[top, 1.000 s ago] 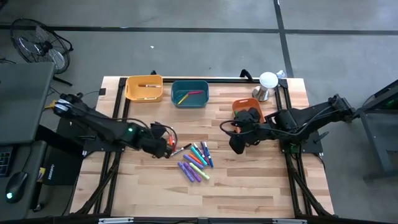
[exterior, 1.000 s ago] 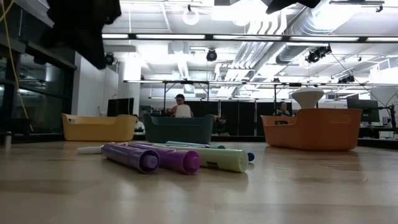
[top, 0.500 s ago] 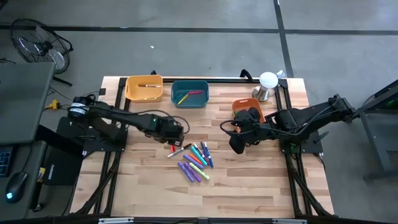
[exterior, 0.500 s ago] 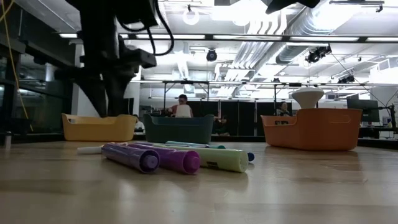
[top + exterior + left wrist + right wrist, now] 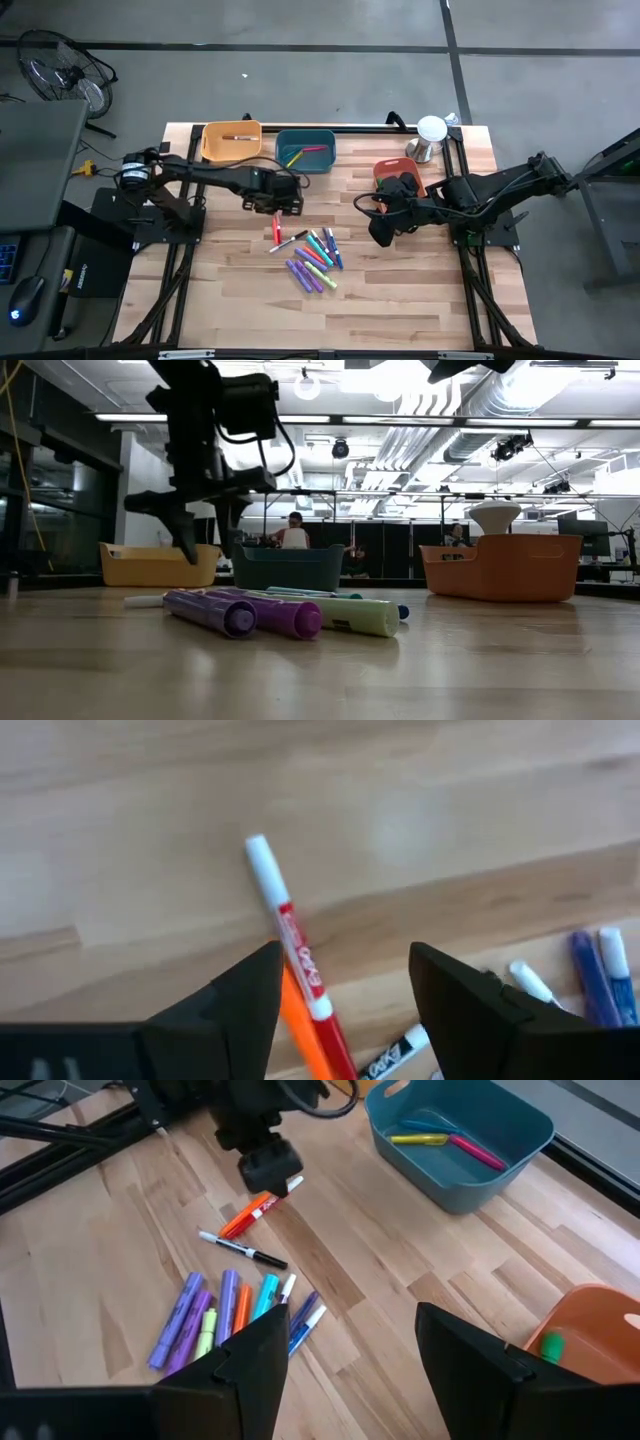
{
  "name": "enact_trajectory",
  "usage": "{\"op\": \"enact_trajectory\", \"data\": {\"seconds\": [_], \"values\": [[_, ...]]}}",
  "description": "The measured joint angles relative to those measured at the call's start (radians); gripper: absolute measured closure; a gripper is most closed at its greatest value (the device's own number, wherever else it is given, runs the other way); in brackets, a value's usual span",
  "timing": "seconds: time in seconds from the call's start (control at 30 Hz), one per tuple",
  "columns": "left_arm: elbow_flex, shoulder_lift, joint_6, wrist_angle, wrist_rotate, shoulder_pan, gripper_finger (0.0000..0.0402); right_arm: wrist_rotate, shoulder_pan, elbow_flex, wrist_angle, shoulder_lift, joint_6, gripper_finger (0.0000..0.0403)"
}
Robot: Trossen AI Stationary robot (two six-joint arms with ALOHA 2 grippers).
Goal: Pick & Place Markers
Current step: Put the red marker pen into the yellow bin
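The markers (image 5: 311, 258), thin pen-like sticks in purple, blue, teal, green and orange, lie in a loose cluster on the pale wooden plank surface (image 5: 400, 290), nearer the front edge than the teal plastic bin (image 5: 305, 150). A red marker with a white cap (image 5: 290, 945) lies flat on the surface between that bin and the cluster, an orange marker (image 5: 300, 1020) touching its side. On the red marker's barrel I can read "EXPO"; the thin black-and-white marker (image 5: 243, 1252) just beside it carries the same word.

My left fingers (image 5: 277, 205) hang just above the red marker, on the side of the cluster toward the teal bin; they are spread wide with nothing between them, and the marker's barrel shows in the gap. My right fingers (image 5: 380, 232) wait spread and empty to the right of the cluster, near the orange plastic bin (image 5: 398, 172). The teal bin holds a yellow and a pink marker; the yellow plastic bin (image 5: 232, 142) beside it holds one more.
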Motion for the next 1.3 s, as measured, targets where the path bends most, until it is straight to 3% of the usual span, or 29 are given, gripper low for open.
{"op": "enact_trajectory", "data": {"seconds": [0.47,1.07,1.3], "values": [[0.0,0.033,-0.009,-0.03,0.0,0.014,0.0193,0.005,0.0,0.0,0.0,0.0,0.0,0.0198],[0.004,0.208,0.043,-0.007,0.104,0.013,0.0194,0.0,0.0,0.0,0.0,0.0,0.008,0.0198],[0.003,0.209,0.081,0.003,0.115,0.013,0.0246,0.0,0.0,0.0,0.0,0.0,0.008,0.0198]]}}
